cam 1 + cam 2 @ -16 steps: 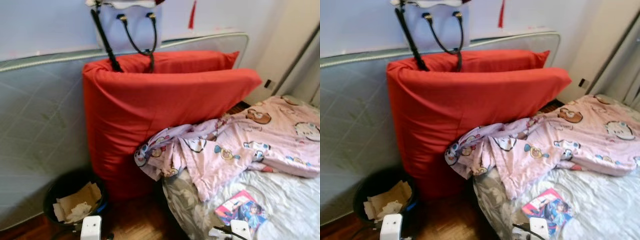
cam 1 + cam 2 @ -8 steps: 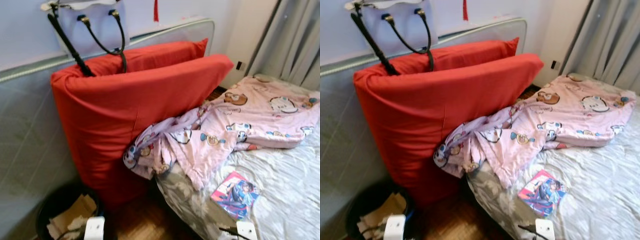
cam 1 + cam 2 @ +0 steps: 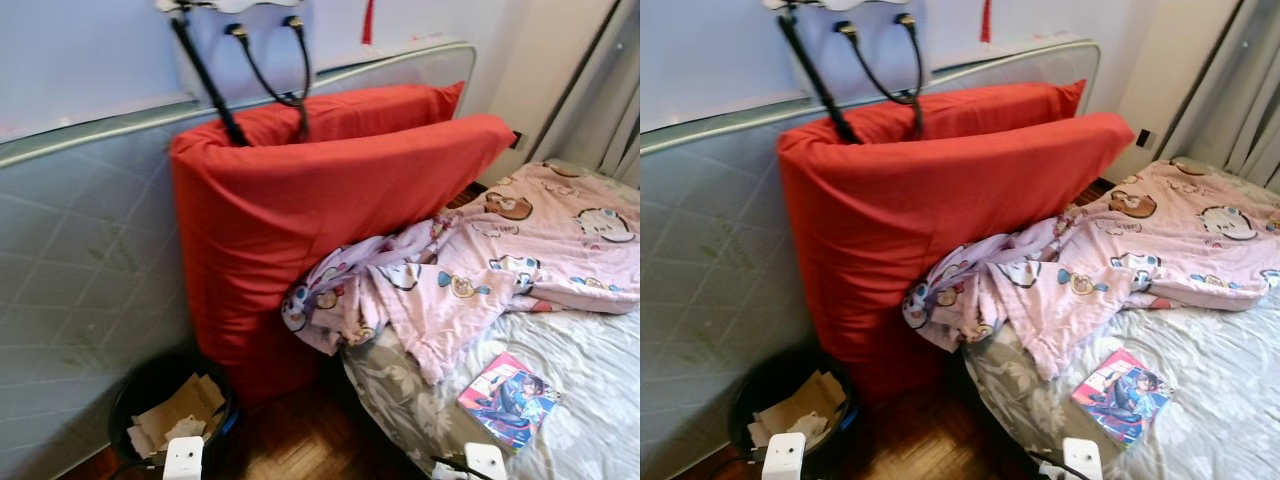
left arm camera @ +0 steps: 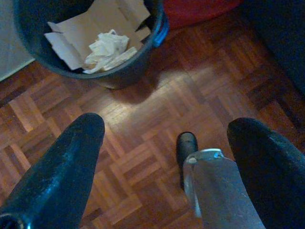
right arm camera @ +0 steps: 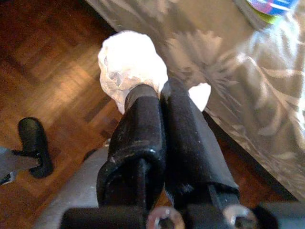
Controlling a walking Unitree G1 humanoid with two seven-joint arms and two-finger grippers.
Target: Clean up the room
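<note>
My right gripper (image 5: 159,94) is shut on a crumpled white paper wad (image 5: 129,64), held low over the parquet beside the bed's edge. My left gripper (image 4: 167,132) hangs open above the wooden floor, a short way from a black waste bin (image 4: 151,45) holding cardboard scraps and crumpled paper. The same bin (image 3: 165,395) stands on the floor at the foot of a red mattress (image 3: 300,220). A colourful comic book (image 3: 507,388) lies on the grey bed sheet (image 3: 590,420).
A pink cartoon-print blanket (image 3: 480,270) is heaped across the bed and spills off its corner. A grey mattress (image 3: 80,260) leans on the wall behind the red one. A white handbag (image 3: 250,40) hangs above them. Curtains (image 3: 615,120) close the far right.
The whole picture has swung back to the left, so the camera turned. The bin sits more fully in view. The things themselves have not moved.
</note>
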